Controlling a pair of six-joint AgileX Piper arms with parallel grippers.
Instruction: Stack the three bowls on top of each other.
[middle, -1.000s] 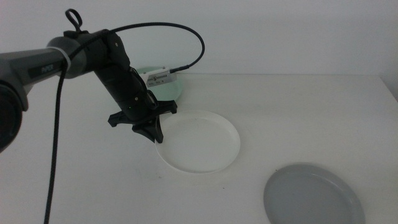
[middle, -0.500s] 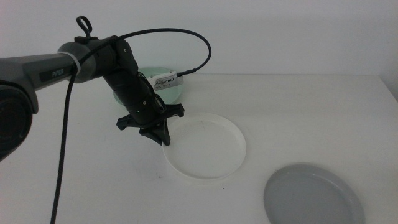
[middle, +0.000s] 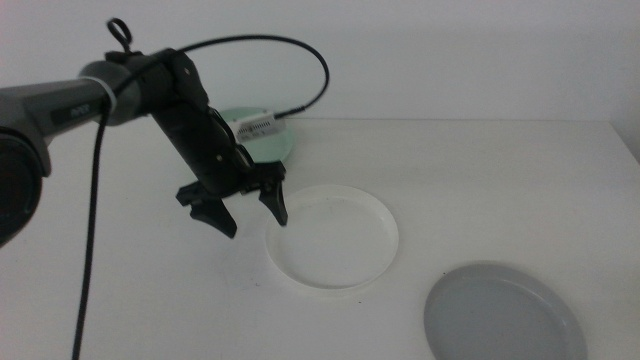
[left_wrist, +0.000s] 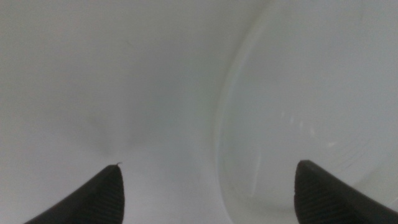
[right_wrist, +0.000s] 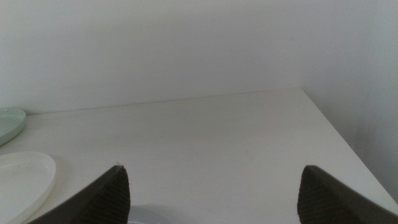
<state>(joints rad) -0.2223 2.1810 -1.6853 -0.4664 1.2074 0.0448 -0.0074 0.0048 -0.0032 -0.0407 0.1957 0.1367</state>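
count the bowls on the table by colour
white bowl: 1
mint green bowl: 1
grey bowl: 1
total: 3

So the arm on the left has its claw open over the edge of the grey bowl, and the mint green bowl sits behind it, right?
Not quite. The left gripper is open, but over the left edge of the white bowl, not the grey one. The grey bowl lies apart, untouched. The middle view shows this. The mint green bowl does sit behind the arm.
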